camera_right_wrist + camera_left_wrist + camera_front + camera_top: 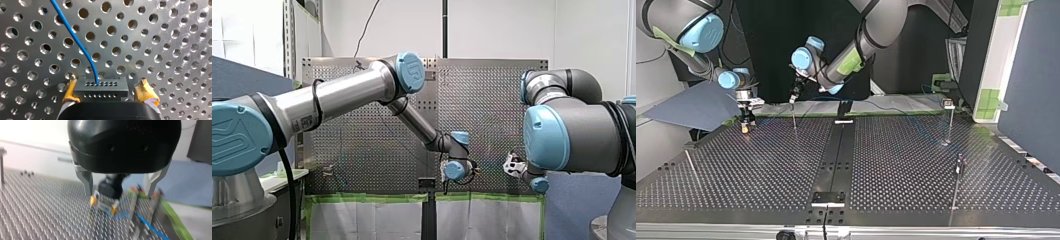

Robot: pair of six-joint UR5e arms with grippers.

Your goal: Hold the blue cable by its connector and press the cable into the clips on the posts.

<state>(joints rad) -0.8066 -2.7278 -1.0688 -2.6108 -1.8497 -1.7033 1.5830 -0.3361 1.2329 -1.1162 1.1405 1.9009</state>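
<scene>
Our right pincer point(108, 82) is closed around the grey connector point(100, 87). In the right wrist view its yellow pads point(145, 92) flank the block. One lies flat on the block's side. The other sits just beside the opposite side, with a thin dark sliver showing near its tip, so we cannot vouch for contact there. The blue cable point(77, 42) leaves the connector's far face and curves off over the perforated table point(162, 50) ahead of the pincer.

Our left pincer point(119, 194) is spread wide, its metal fingers point(85, 180) well apart with nothing in their gap. Ahead of it, the left wrist view shows the right pincer low over the table, the connector between its pads and the cable running off from it.

In the top view the right pincer sits at the left of the frame, tip down near the table's far edge. The left pincer hangs just to its right, over the top of a thin post point(794, 119); we cannot tell whether they touch. More posts point(958, 172) stand at the right of the frame, the farthest with a clip point(948, 103) on top. From that view the cable is too faint to follow and the connector too small to make out. In the front view both pincers are tiny and partly hidden by the wrists.

Our left arm point(337, 92) stretches in from the left of the front view, elbow high and forearm sloping down toward the middle. Our right arm point(572, 130) fills the right side, folded close.
</scene>
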